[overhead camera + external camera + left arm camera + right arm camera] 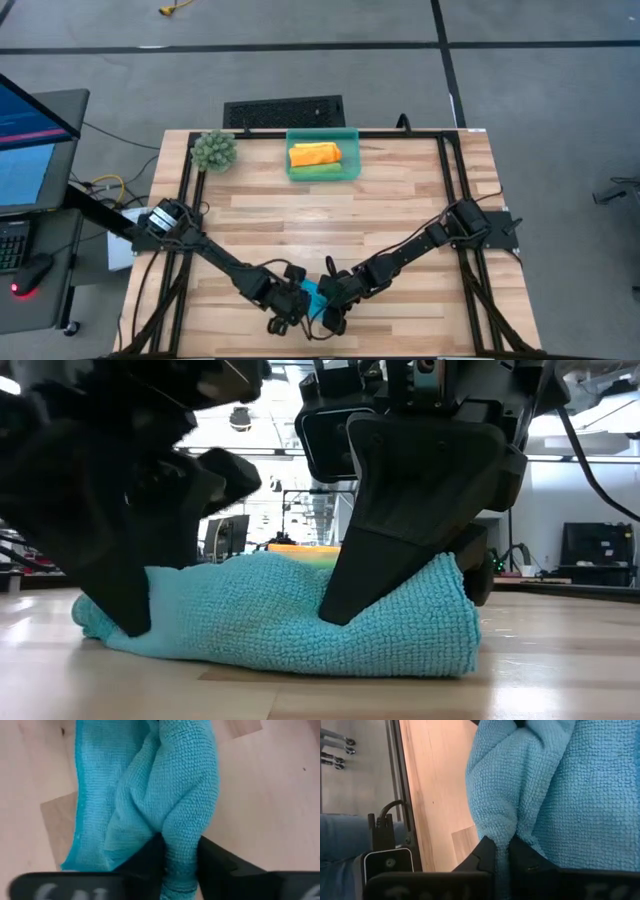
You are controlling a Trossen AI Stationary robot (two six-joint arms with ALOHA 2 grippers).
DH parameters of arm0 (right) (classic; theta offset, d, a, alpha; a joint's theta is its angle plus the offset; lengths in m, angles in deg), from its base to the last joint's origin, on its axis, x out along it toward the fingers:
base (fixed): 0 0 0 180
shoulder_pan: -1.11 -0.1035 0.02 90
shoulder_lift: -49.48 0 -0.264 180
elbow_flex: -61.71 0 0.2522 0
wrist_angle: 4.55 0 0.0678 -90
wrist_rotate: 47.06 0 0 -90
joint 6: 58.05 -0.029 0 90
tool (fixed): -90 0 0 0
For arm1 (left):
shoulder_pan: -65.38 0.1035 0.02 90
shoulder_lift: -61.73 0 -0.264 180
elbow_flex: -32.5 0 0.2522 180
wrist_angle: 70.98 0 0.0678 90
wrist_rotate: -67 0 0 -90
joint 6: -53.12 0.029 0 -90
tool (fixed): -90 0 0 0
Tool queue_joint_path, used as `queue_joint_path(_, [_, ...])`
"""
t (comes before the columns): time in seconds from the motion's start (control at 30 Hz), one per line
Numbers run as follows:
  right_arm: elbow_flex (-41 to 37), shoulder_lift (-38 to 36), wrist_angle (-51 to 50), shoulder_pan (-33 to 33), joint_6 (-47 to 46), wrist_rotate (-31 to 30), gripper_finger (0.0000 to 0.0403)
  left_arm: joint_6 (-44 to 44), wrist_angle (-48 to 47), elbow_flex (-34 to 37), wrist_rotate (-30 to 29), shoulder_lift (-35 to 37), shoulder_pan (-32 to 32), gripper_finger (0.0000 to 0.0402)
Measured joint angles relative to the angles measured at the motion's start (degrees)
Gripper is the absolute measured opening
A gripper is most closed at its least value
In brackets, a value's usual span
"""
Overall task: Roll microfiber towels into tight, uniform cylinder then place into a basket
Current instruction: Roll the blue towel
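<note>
Butcher-block table (400,215) mostly bare, my left gripper (288,305) and right gripper (328,305) each pinching the blue towel (312,297) near its front edge, orange roll (314,154) and green roll (320,171) in the teal basket (322,133).

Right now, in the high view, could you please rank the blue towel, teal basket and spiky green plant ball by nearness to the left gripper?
1. Bright blue microfiber towel, at the left gripper, near edge.
2. Translucent teal plastic basket, far edge, centre.
3. Spiky green plant ball, far-left corner; close to the basket's distance, hard to separate.
</note>
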Motion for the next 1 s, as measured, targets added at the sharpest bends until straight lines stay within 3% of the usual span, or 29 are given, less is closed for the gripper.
queue_joint_path(0.23, [0.0,0.0,0.4,-0.1,0.4,0.9,0.004,-1.8,-0.5,-0.2,9.3,-0.6,2.1,0.0014])
queue_joint_path(0.5, [0.1,0.0,0.8,-0.5,5.5,2.5,0.0043,-6.4,0.2,0.0,25.5,-1.0,5.3,0.0036])
queue_joint_path(0.77, [0.1,0.0,0.7,-0.5,5.9,3.2,0.0089,-9.5,1.4,0.1,28.4,-1.0,6.3,0.0021])
queue_joint_path(1.0, [0.1,-0.1,1.9,-0.5,5.6,7.3,0.0174,-13.0,0.3,0.2,32.5,-1.1,6.9,0.0027])
